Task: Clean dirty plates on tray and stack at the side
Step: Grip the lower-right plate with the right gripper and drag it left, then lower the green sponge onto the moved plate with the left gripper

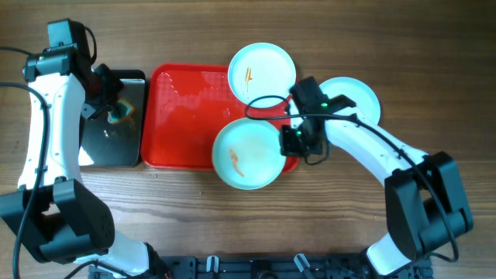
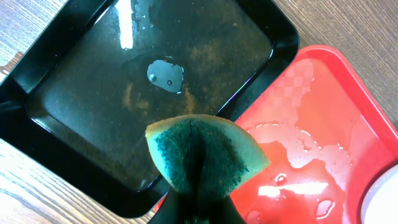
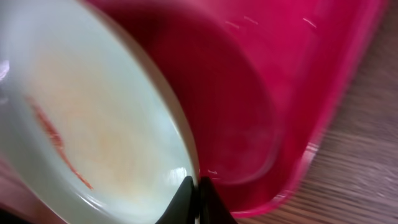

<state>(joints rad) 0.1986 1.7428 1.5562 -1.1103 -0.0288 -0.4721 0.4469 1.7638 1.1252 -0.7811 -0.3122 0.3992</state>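
Folded on itself, a green sponge (image 2: pixel 202 155) covers the lower middle of the left wrist view, clamped in the left gripper (image 1: pixel 115 107) and hanging above the right side of the black tray (image 2: pixel 93 106), just beside the red tray (image 1: pixel 182 116). The black tray holds a thin film of murky water with brownish streaks and one clear puddle. The red tray holds beads and smears of water on its bare left part. Two smeared plates are on its right side. The front plate (image 1: pixel 246 155) overhangs the near rim and the rear plate (image 1: pixel 262 71) overhangs the far rim, each with an orange-brown streak at the centre. The right gripper (image 3: pixel 194 196) has its fingers closed on the front plate's rim, apparently lifting that edge off the tray. A third plate (image 1: pixel 353 97) lies on the table (image 1: pixel 434 62) just right of the red tray, partly hidden under the right arm, with no smear visible on the part that shows. The step in hand looks like presenting the front plate for wiping. The next move likely calls for the left arm to carry the sponge across the red tray and rub the streak, while the right holds the rim firmly enough that the glossy plate does not slip.
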